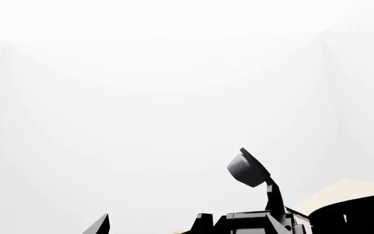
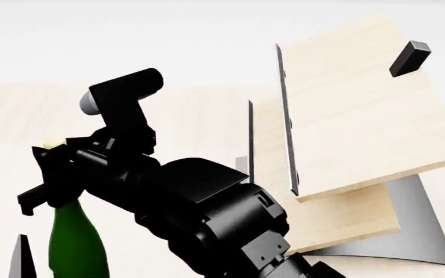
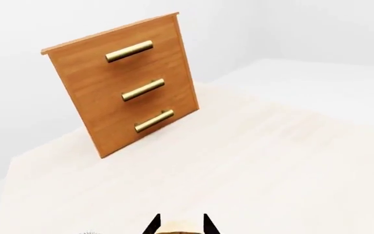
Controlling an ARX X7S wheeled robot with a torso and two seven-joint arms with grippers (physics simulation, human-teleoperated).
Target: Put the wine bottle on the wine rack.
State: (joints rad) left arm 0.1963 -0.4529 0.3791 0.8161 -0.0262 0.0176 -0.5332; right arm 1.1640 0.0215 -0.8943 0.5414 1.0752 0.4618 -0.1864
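The wine bottle (image 2: 72, 237) is dark green and stands upright at the lower left of the head view, its tan cork (image 2: 53, 145) on top. My right arm reaches across from the lower middle, and my right gripper (image 2: 56, 185) is shut on the bottle's neck. In the right wrist view the cork (image 3: 177, 231) shows between the gripper's (image 3: 179, 225) two black fingertips. The wine rack (image 2: 354, 127), with tilted light wood boards, a black peg (image 2: 408, 58) and a grey base (image 2: 419, 231), stands to the right of the bottle. My left gripper (image 1: 187, 228) is open and empty, facing white walls.
A brown wooden drawer cabinet (image 3: 125, 83) with three brass handles stands on the pale wood table (image 3: 271, 161) ahead of the right wrist. A dark pointed part (image 2: 23, 255) shows left of the bottle. The robot's right arm shows in the left wrist view.
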